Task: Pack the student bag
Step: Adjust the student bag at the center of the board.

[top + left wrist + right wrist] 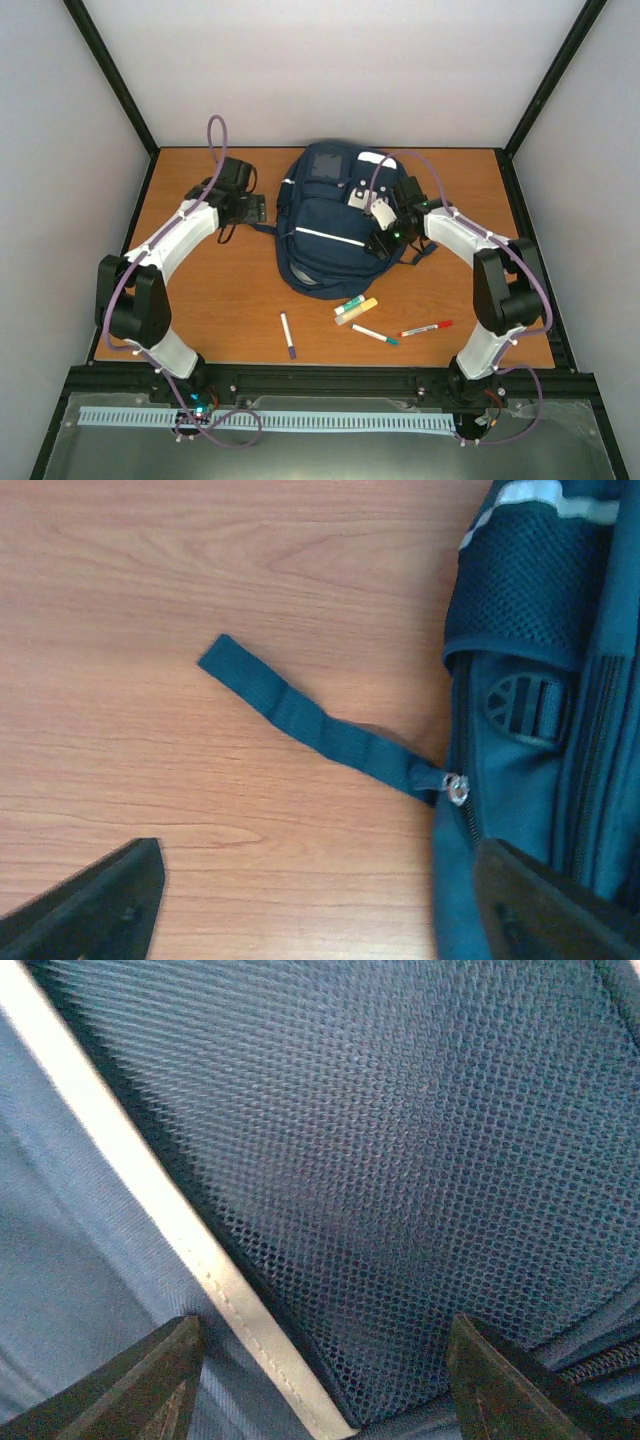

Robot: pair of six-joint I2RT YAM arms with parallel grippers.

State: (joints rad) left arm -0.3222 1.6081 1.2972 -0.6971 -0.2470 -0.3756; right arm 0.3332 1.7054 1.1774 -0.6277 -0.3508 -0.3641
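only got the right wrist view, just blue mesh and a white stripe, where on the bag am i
Observer: The right pincer is over the right side of the student bag, which lies mid-table.
Operator: whats left outside the bag
Observer: Three pens and two thicker tubes lie loose on the table between the bag and the arm bases, the purple-tipped pen furthest left.
Operator: and the left arm
Observer: The left pincer hangs open by the bag's left edge, near a strap attached to a zipper pull.
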